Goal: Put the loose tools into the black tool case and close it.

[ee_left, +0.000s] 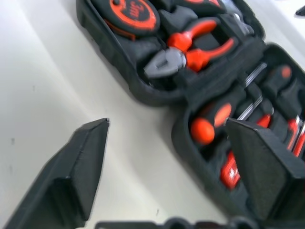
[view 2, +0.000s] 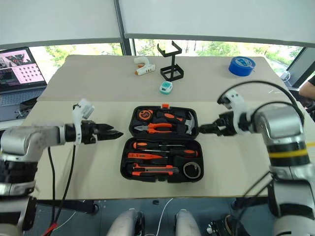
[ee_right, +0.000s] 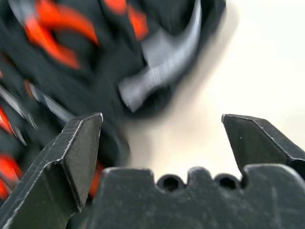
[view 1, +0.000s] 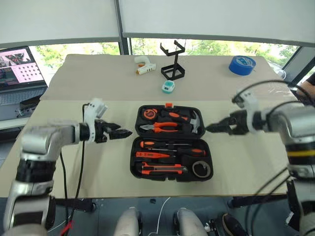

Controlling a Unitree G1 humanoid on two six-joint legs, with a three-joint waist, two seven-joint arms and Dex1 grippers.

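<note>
The black tool case (view 1: 171, 142) lies open on the worktop (view 1: 88, 88), with the screwdrivers (view 1: 170, 146), utility knife (view 1: 162, 169) and small tape roll (view 1: 201, 169) seated in its near half. It sits between the two grippers: the left gripper (view 1: 125, 132) and right gripper (view 1: 210, 128) hover just beside its edges, both with fingers spread wide and holding nothing.

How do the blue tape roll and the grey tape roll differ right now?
The blue tape roll lies out on the table's far right corner; the grey tape roll sits inside the open case, in the front right corner of its near half. The blue roll looks bigger and bright; the grey one is small and dark. Both lie flat, hole upward, and neither is touched by a gripper.
</note>
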